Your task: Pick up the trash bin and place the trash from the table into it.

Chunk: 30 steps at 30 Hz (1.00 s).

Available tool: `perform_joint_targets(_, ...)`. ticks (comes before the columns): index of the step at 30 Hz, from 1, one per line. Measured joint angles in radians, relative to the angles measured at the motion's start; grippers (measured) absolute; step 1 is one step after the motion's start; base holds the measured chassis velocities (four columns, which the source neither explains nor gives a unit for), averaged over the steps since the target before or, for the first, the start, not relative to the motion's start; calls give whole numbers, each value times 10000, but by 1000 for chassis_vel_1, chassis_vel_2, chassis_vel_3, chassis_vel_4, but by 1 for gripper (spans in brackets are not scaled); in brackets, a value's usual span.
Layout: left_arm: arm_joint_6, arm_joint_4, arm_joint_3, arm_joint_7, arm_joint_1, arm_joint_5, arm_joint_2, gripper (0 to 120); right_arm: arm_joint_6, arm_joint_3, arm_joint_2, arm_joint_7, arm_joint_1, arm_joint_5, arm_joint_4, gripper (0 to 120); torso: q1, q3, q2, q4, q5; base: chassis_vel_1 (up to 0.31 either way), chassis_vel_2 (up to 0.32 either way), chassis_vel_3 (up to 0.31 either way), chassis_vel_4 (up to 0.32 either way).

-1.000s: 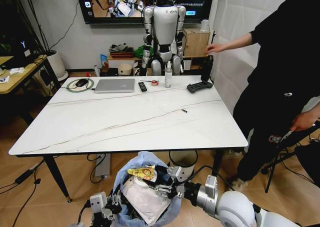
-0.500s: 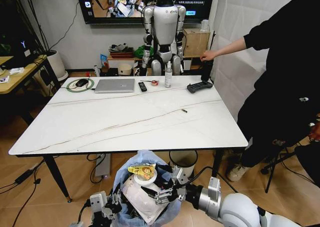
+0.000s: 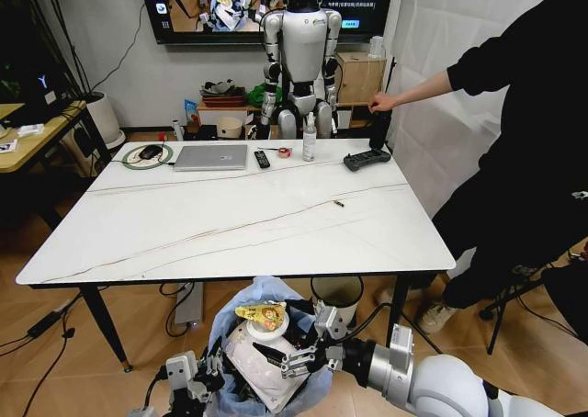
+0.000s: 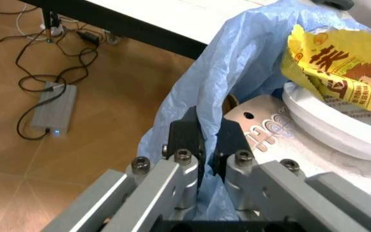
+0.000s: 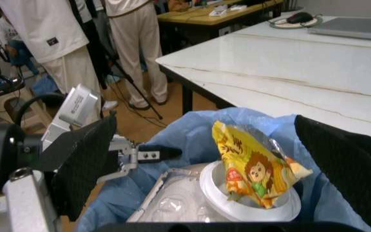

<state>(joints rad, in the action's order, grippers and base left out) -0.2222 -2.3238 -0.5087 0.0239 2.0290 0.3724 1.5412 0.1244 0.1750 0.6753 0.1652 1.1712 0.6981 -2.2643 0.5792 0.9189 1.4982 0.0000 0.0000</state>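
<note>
Left wrist view is showing the left gripper (image 4: pixel 206 145) with its two dark fingers (image 4: pixel 187 134) pinching a fold of the light-blue bag of the trash bin (image 4: pixel 237 72), clenched on the plastic at the rim. Right wrist view is showing the right gripper (image 5: pixel 227 166) with its broad black pads (image 5: pixel 85 162) spread wide apart, released, one on each side of the bin's mouth, touching nothing. Inside the trash bin (image 5: pixel 192 140) a yellow snack wrapper (image 5: pixel 253 166) is sticking up out of a small white plate (image 5: pixel 250 200), with a clear white plastic packet (image 5: pixel 172 205) lying just beside the plate. In the head view the trash bin (image 3: pixel 262 343) is sitting low in front of the near edge of the table (image 3: pixel 239 219), held by the left gripper (image 3: pixel 213 373) only. At the table's far edge a silver laptop (image 3: pixel 211 157) and a black controller (image 3: pixel 367 159) are resting.
</note>
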Motion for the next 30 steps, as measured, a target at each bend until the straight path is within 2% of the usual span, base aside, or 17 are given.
perform_joint_targets(7,-3,52,17,1,-5,-1,-14,0,75,-579,-87,-117,136,334,-356,100,0,0,0,0,-2,0,0,0,0)
perform_joint_targets(13,-4,58,40,1,3,-13,-25,0,131,-956,149,-308,-75,865,-484,100,0,0,0,0,-1,0,0,0,0)
perform_joint_targets(26,11,-3,95,0,85,-37,-50,0,413,-1850,1321,-1239,-787,1548,-115,100,0,0,0,0,2,0,0,0,0)
perform_joint_targets(30,31,-21,91,-3,140,-35,-101,0,1036,-2598,1827,-1888,-1362,2244,635,100,0,0,0,-1,0,0,0,0,0)
